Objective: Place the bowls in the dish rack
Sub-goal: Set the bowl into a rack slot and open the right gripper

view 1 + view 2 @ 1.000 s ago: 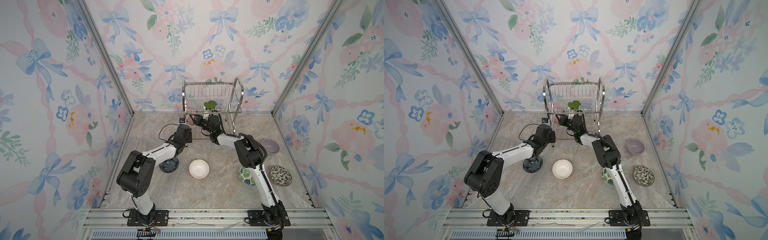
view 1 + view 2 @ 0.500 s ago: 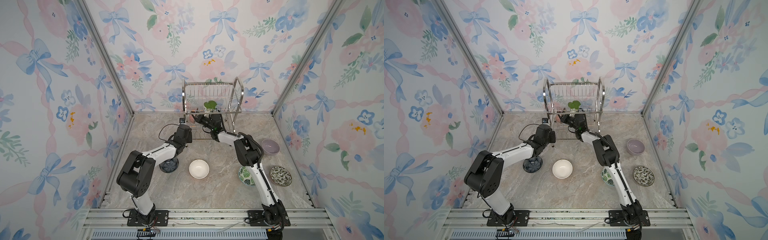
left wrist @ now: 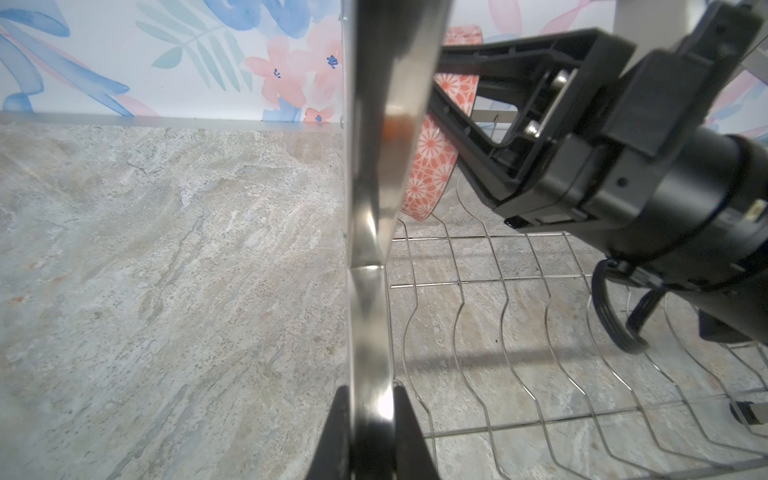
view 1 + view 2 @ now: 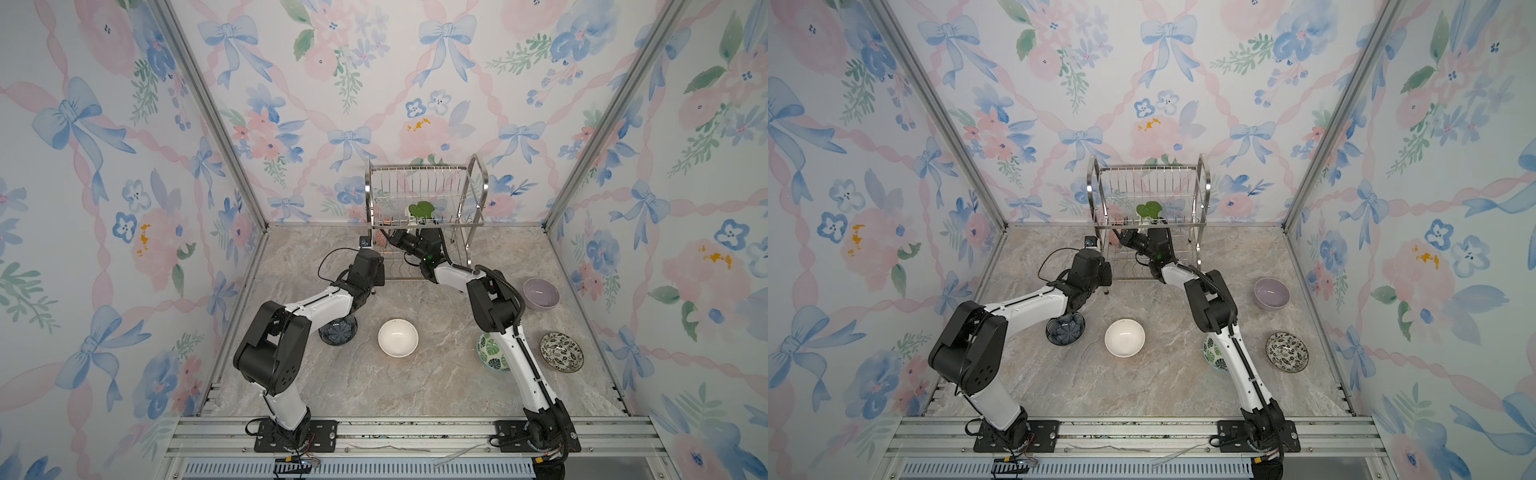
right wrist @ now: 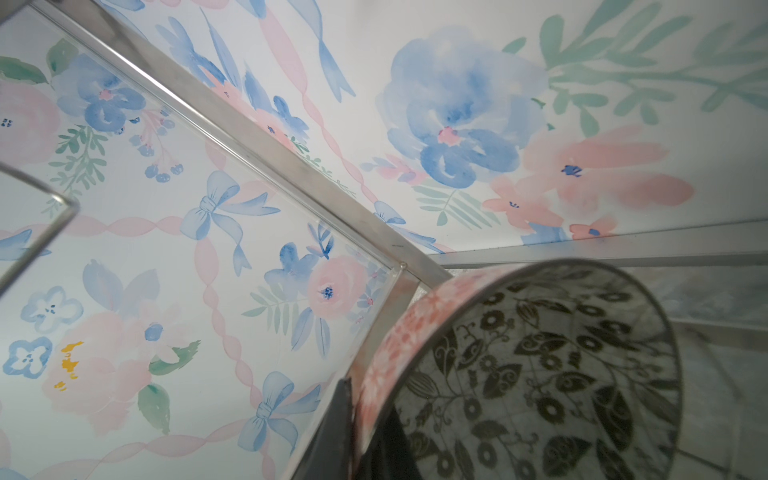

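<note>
The steel dish rack [image 4: 415, 168] [image 4: 1148, 168] stands against the back wall. My left gripper [image 3: 372, 388] [image 4: 379, 269] is shut on its front left leg [image 3: 374, 166]. My right gripper [image 5: 365, 399] [image 4: 391, 240] [image 4: 1123, 237] reaches into the lower tier, shut on the rim of the pink-patterned bowl [image 5: 540, 374] [image 3: 432, 166] [image 4: 380, 240], which stands on edge at the tier's left end. On the table lie the dark blue bowl [image 4: 338, 330], the white bowl [image 4: 397, 337], the green leaf-print bowl [image 4: 490, 353] partly under my right arm, the black-and-white bowl [image 4: 561, 352] and the lilac bowl [image 4: 541, 294].
A green leaf-shaped thing [image 4: 420, 209] shows at the rack's upper tier. Patterned walls close in the left, back and right sides. The arms' mounting rail [image 4: 395, 432] runs along the front edge. The lower tier's wire floor [image 3: 519, 332] is wavy.
My right gripper has edged the pink-patterned bowl slightly further back inside the lower tier. The left arm has stayed on the rack leg.
</note>
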